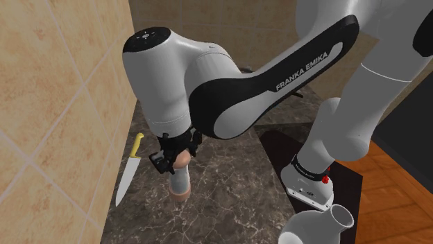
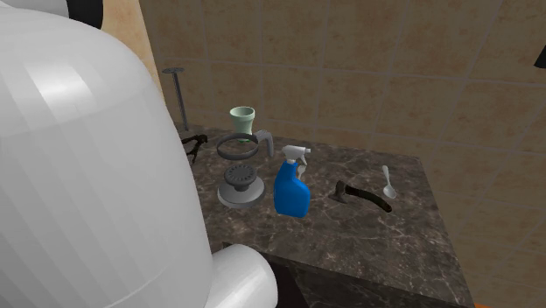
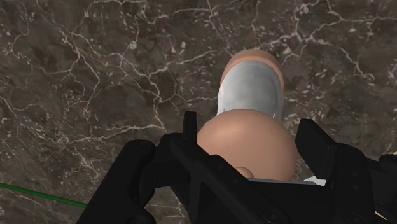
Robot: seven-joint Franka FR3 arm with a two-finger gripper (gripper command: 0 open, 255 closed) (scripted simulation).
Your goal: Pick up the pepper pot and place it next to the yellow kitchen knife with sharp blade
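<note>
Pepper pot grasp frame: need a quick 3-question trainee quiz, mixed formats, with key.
1. True or false: the gripper is shut on the pepper pot.
2. In the shoulder view, where is the knife relative to the pepper pot? A) to its left B) to its right C) lying on top of it
3. Fill in: the knife's handle is coloured ____.

Key: 1 true; 2 A; 3 yellow.
</note>
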